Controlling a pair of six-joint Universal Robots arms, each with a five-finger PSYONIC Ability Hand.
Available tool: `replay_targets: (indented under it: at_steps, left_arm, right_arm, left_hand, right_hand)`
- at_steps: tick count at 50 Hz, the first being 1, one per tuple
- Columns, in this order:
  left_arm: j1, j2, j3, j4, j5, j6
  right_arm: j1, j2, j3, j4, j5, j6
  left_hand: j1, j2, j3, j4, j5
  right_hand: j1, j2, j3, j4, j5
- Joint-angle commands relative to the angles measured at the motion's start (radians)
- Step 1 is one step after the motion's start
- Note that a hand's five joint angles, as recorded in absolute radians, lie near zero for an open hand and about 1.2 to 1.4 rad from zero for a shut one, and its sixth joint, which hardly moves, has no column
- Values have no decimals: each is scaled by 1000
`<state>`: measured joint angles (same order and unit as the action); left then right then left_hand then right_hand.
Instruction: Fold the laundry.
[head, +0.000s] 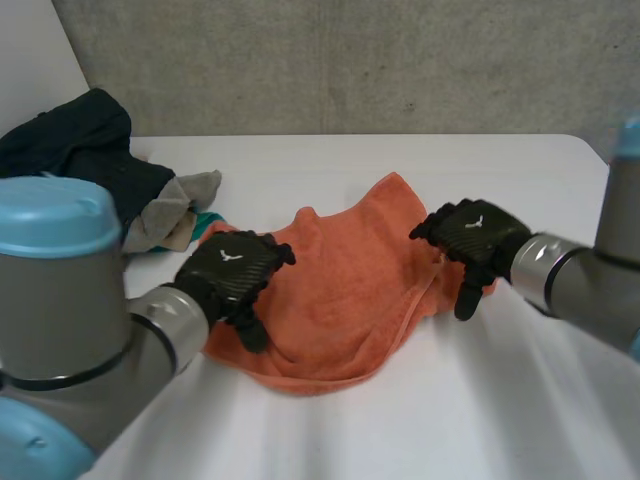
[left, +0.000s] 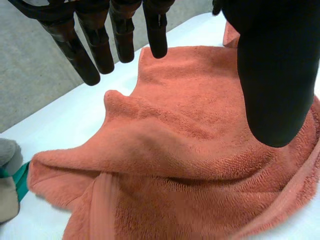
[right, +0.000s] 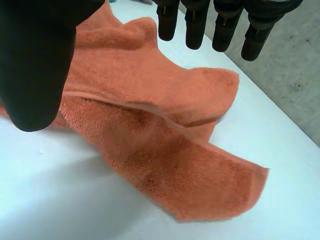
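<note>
- My left hand (head: 232, 268) is spread and empty over the left edge of the orange towel (head: 345, 290); I pinch that edge cleanly.
- The towel lies rumpled mid-table (head: 500, 400); I pull it flat first.
- My right hand (head: 470, 235), also spread and empty, takes the right edge in step.

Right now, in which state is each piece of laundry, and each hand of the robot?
Orange terry towel: rumpled, spread out, not yet folded neatly.
Left hand: open, fingers straight, over the towel's left part.
Right hand: open, fingers straight, over the towel's right edge.
Pile of dark clothes: heaped, unfolded.
Grey cloth: crumpled, beside the dark pile.
</note>
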<state>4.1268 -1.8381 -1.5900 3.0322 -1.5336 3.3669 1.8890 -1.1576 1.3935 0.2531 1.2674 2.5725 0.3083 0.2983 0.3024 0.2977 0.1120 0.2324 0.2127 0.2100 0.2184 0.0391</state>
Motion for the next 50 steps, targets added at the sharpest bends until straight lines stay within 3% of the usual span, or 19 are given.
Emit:
replay_targets:
  at_steps: [1, 7, 12, 22, 29, 31, 32, 36, 44, 50]
  left_arm:
    - [105, 94, -90, -65, 24, 3]
    - [196, 111, -165, -55, 47, 23]
    - [253, 102, -223, -10, 124, 28]
    - [322, 95, -252, 13, 171, 23]
    - [342, 97, -254, 16, 178, 17]
    - [342, 99, -254, 17, 181, 16]
    - [340, 99, -252, 17, 181, 16]
    - [334, 97, -249, 24, 181, 16]
    - [299, 39, -220, 66, 164, 16]
    - [273, -33, -176, 39, 135, -4]
  right_arm:
    - [-18, 35, -198, 264, -28, -167]
    - [-22, 124, -304, 331, -40, -346]
    - [-25, 215, -329, 234, -91, -405]
    - [-21, 340, -344, 77, -146, -388]
    - [-21, 406, -379, 63, -140, -376]
    - [-21, 409, -389, 68, -131, -376]
    - [-21, 406, -390, 68, -126, -374]
    - [-21, 331, -373, 63, -105, -312]
    - [21, 29, -334, 106, -95, -66]
    - [64, -99, -360, 207, -59, -40]
  left_hand:
    - [-4, 6, 2, 7, 18]
    - [84, 94, 90, 95, 106]
    - [172, 182, 178, 183, 194]
    - [193, 203, 199, 203, 215]
    - [193, 203, 199, 203, 215]
    - [193, 203, 199, 203, 215]
    - [190, 200, 196, 201, 212]
    - [187, 197, 193, 198, 209]
    - [187, 197, 193, 198, 209]
    - [190, 200, 196, 201, 212]
  right_hand:
    - [45, 64, 67, 59, 63]
    - [280, 299, 302, 294, 299]
    - [356, 375, 378, 370, 374]
    - [429, 449, 452, 443, 448]
    - [658, 678, 681, 672, 677]
    - [1047, 1067, 1069, 1061, 1066]
    - [1163, 1182, 1185, 1177, 1181]
    - [1164, 1184, 1186, 1178, 1183]
    - [1164, 1184, 1186, 1178, 1183]
    - [1164, 1184, 1186, 1178, 1183]
